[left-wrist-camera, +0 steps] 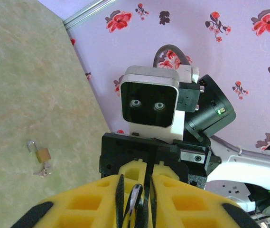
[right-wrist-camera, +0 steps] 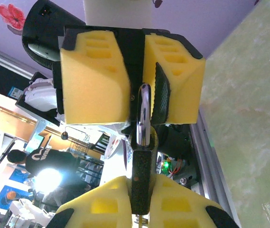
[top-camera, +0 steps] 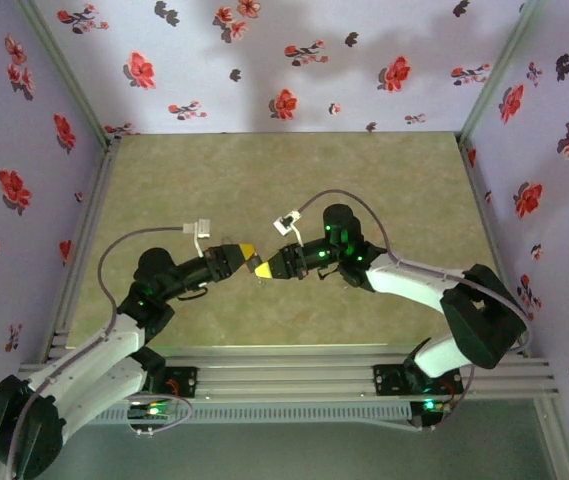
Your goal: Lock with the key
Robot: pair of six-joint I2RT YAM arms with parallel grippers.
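Right hand [right-wrist-camera: 141, 186] clamped on padlock [right-wrist-camera: 141, 164]; left hand [right-wrist-camera: 142, 119] closing on its shackle [right-wrist-camera: 144, 105]. Risk: an off-axis squeeze twists the padlock from the grip.

Soft, even light is falling on the table [top-camera: 384, 180], with a faint shadow darkening the back wall [top-camera: 259, 105]. A bright spot [right-wrist-camera: 47, 179] is glaring in the right wrist view's blurry background.

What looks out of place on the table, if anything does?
A small brass padlock lies on its side on the table, with what looks like a tiny bunch of keys at its base. It rests alone on the bare surface, and nothing touches it. Nothing looks spilled or damaged.
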